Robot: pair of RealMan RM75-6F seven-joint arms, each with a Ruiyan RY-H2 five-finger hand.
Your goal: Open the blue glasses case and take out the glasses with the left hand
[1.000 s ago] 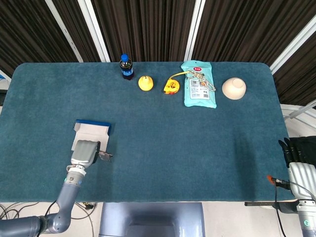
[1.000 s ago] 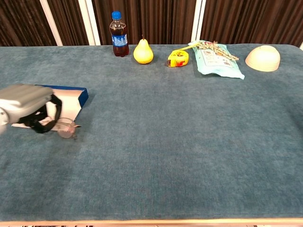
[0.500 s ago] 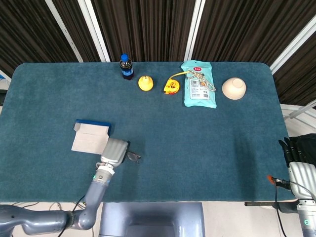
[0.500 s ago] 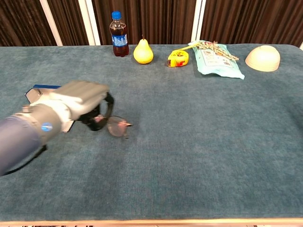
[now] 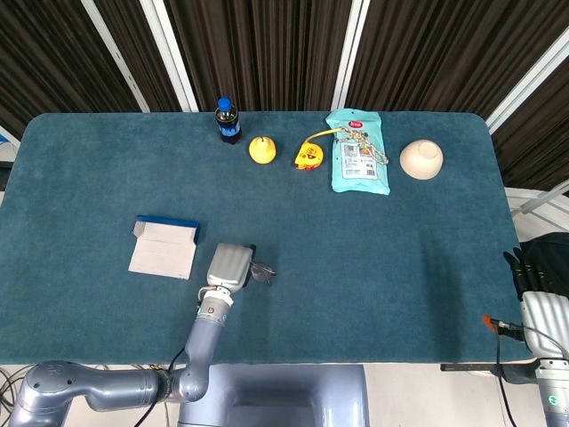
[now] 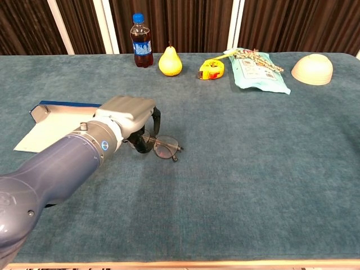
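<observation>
Holding the glasses [image 6: 163, 147] in curled fingers, low over the table [image 5: 373, 258], with the lenses sticking out just past the fingertips of the left hand [image 6: 131, 121]. Carried well clear of the glasses case [image 5: 164, 248] over the last second: a second ago beside the open case, now a good way off on the inner side, with the case lying open and empty behind the hand. Seems to mean opening and taking out are both done, leaving only setting the glasses down and letting go. Cannot tell whether the frame already touches the cloth or hangs just above it. Far ahead of the hand, along the back edge, unchanged: bottle [image 5: 228, 120], pear [image 5: 261, 149], tape measure [image 5: 308, 157], blue packet [image 5: 359, 153] and bowl [image 5: 421, 159]. Parked at the far right table edge, the right hand [image 5: 544, 285], dark fingers close together, nothing visibly in them; open or closed cannot be told.
</observation>
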